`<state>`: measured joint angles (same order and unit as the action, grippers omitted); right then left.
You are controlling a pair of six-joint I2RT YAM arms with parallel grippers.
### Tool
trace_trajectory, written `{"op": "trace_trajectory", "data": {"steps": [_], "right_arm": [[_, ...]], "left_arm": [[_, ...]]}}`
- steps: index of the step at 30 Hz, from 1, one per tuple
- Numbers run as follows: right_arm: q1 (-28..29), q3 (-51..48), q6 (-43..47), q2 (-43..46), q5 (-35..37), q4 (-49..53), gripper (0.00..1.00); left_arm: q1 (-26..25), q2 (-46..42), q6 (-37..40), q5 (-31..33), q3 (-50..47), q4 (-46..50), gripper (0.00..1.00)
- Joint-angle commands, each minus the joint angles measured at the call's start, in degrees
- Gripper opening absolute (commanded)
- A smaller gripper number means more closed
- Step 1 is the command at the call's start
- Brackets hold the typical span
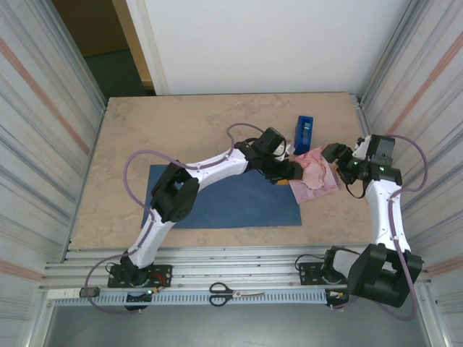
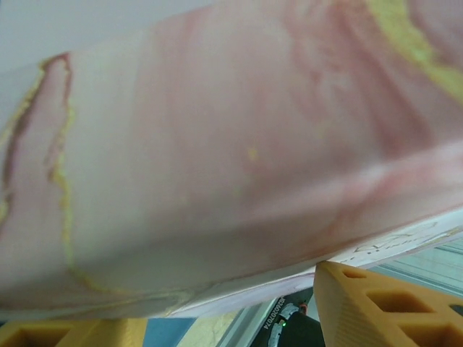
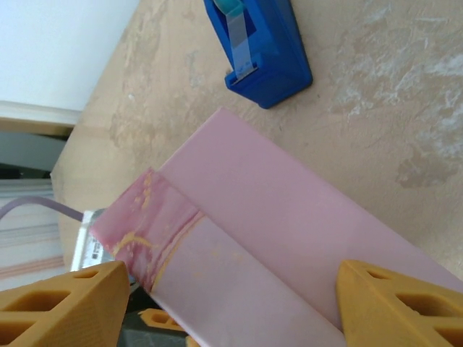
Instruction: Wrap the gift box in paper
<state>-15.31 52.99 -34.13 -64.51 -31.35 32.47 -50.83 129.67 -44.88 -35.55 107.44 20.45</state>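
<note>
The gift box (image 1: 316, 179), pink with marbled veins, is held up off the table between my grippers, just right of the paper's right end. My left gripper (image 1: 288, 172) is at its left edge. In the left wrist view the gift box (image 2: 217, 144) sits very close above the left gripper (image 2: 217, 296), whose orange fingers (image 2: 383, 303) are spread wide. My right gripper (image 1: 334, 155) is at the box's far right corner. Its fingers (image 3: 391, 303) stand wide open on either side of the gift box (image 3: 275, 238). The paper (image 1: 224, 201) lies flat, navy face up.
A royal-blue tape dispenser (image 1: 304, 134) stands just behind the box, and the tape dispenser (image 3: 260, 43) is close ahead of the right gripper. Scissors (image 1: 235, 293) lie on the rail at the near edge. Corrugated walls close in both sides.
</note>
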Motion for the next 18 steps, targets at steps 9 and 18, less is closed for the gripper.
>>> {"op": "trace_trajectory", "data": {"steps": [9, 18], "right_arm": [[11.7, 1.7, -9.0, -1.4, -6.9, 4.8, 0.73], [23.3, 2.4, -15.3, -6.2, -3.5, 0.3, 0.72]], "left_arm": [[0.7, -16.2, 1.6, 0.3, -8.3, -11.0, 0.61], [4.1, -27.5, 4.6, -0.4, -19.1, -7.1, 0.64]]}}
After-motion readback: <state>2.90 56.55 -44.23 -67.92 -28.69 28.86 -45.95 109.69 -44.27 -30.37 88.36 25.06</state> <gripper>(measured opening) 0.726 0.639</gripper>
